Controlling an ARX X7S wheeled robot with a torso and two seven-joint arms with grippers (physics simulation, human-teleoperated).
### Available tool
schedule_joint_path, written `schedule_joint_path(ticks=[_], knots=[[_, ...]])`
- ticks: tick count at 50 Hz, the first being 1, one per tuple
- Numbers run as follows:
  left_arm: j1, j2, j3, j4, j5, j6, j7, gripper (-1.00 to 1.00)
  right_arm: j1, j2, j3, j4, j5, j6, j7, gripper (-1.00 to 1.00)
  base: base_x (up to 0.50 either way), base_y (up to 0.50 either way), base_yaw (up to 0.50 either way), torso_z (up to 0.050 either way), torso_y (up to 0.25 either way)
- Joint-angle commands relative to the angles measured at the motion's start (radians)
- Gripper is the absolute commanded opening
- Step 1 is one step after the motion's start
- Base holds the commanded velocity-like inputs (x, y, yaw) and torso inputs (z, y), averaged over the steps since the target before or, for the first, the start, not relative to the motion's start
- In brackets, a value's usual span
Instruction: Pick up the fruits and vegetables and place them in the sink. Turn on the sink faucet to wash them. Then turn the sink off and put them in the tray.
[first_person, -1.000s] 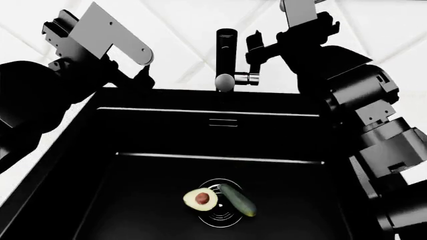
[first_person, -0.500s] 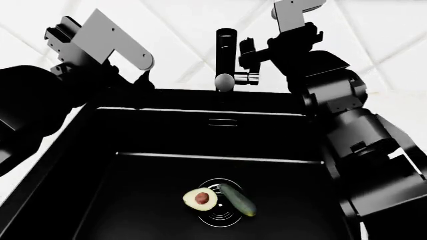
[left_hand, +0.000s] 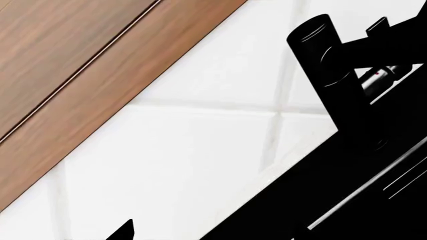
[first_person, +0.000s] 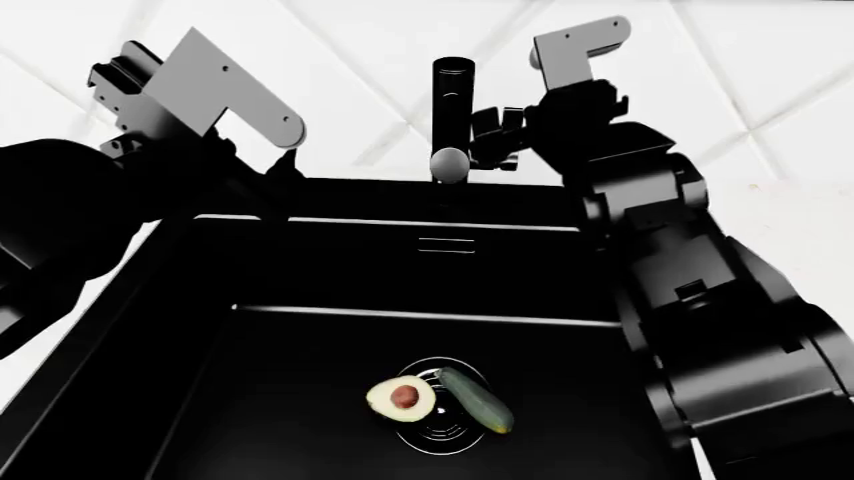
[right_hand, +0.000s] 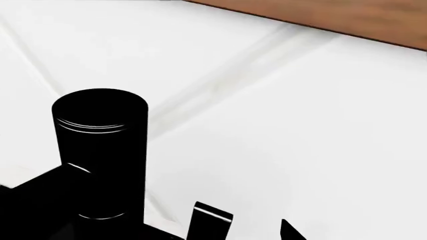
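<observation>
The halved avocado (first_person: 400, 398) and the dark-green zucchini (first_person: 477, 399) lie side by side on the drain (first_person: 441, 425) of the black sink (first_person: 334, 300). The black faucet (first_person: 453, 100) stands at the sink's back edge, and also shows in the right wrist view (right_hand: 100, 150) and the left wrist view (left_hand: 333, 80). My right gripper (first_person: 497, 135) is open right beside the faucet, covering its side lever. The black lever shows between its fingertips (right_hand: 212, 220). My left gripper (first_person: 280, 160) hovers open and empty over the sink's back left corner. The tray is out of view.
White counter (first_person: 347, 60) with faint seams runs behind the sink. A brown wooden panel (left_hand: 80, 65) lies beyond it and also shows in the right wrist view (right_hand: 347, 17). My right arm's dark links (first_person: 721, 330) hang over the sink's right side.
My right arm has swung left and lower, bringing its gripper against the faucet and over the lever. The left arm, avocado and zucchini have hardly moved.
</observation>
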Motion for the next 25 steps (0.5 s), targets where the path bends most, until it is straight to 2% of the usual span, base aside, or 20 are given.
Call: schedule_joint_path(ticks=[1, 9, 21, 25], knots=[[0.005, -0.008, -0.003, 0.004, -0.003, 0.001, -0.001, 1.0, -0.012, -0.021, 0.152, 0.013, -0.14, 0.018, -0.025, 1.0, 0.0, 0.0, 0.0, 0.0, 0.0], [0.01, -0.013, 0.008, 0.011, 0.01, 0.023, 0.009, 1.0, -0.018, -0.034, 0.243, 0.013, -0.215, -0.009, -0.059, 1.0, 0.0, 0.0, 0.0, 0.0, 0.0], [0.015, -0.023, 0.022, 0.035, 0.024, 0.042, 0.014, 1.0, -0.012, -0.03, 0.322, 0.013, -0.29, -0.075, -0.018, 1.0, 0.0, 0.0, 0.0, 0.0, 0.0], [0.018, -0.027, 0.025, 0.036, 0.026, 0.047, 0.018, 1.0, -0.011, -0.03, 0.336, 0.013, -0.305, -0.078, -0.01, 1.0, 0.0, 0.0, 0.0, 0.0, -0.112]])
